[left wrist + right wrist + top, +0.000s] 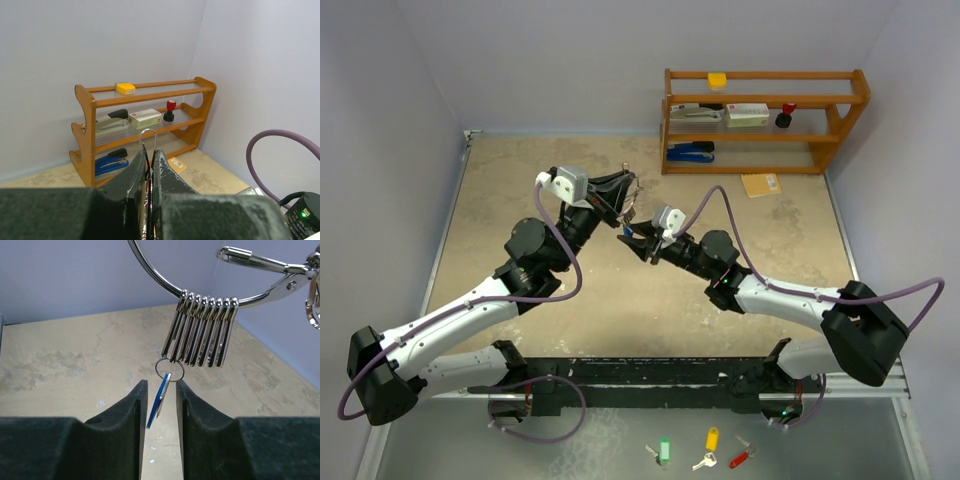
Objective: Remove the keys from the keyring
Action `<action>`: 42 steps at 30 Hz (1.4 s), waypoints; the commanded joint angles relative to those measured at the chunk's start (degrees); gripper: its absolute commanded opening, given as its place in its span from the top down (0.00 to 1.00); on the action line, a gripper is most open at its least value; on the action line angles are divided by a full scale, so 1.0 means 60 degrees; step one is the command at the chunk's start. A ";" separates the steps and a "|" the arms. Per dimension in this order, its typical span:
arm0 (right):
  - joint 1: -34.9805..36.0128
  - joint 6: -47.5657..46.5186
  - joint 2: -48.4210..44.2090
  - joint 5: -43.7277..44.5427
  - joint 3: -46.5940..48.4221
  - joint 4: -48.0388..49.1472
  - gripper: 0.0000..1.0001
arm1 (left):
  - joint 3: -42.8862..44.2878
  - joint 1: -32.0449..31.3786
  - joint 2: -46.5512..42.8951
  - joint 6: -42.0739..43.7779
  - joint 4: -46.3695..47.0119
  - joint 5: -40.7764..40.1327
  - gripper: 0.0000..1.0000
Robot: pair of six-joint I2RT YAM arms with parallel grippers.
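My left gripper [150,152] is shut on the keyring [148,132], whose thin silver wire loop sticks up above the fingertips. In the right wrist view the keyring [155,277] arcs overhead with several silver clips [202,330] hanging from it. A small ring [169,369] on the leftmost clip carries a blue-headed key [159,401]. This key hangs between the fingers of my right gripper [161,385], which is open with a gap on each side. In the top view the left gripper [625,195] and right gripper [636,240] meet above mid-table. Other keys are seen by the near edge.
A wooden shelf [765,120] holding a stapler, a box and a red stamp stands at the back right, with a tan packet [760,184] in front. Green [664,450], yellow [711,440] and red [742,458] tagged keys lie by the near edge.
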 commanded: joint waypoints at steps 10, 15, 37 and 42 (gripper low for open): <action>0.0103 -0.0096 -0.0396 0.0499 0.0544 -0.0248 1.00 | 0.0290 0.0005 -0.0321 0.0175 0.0703 -0.0573 1.00; 0.0208 -0.0844 -0.1395 0.1395 0.0794 -0.2410 1.00 | 0.0498 0.0005 -0.0338 0.0835 -0.0638 -0.2215 0.79; 0.1484 -0.4297 -0.1046 0.6546 0.6545 -1.1206 1.00 | -0.1127 0.0005 -0.0717 0.1246 0.0072 -0.2937 0.46; 0.1533 -0.4222 -0.1261 0.6534 0.6187 -1.0415 1.00 | -0.2819 0.0005 -0.1122 0.1317 0.2920 -0.1339 0.32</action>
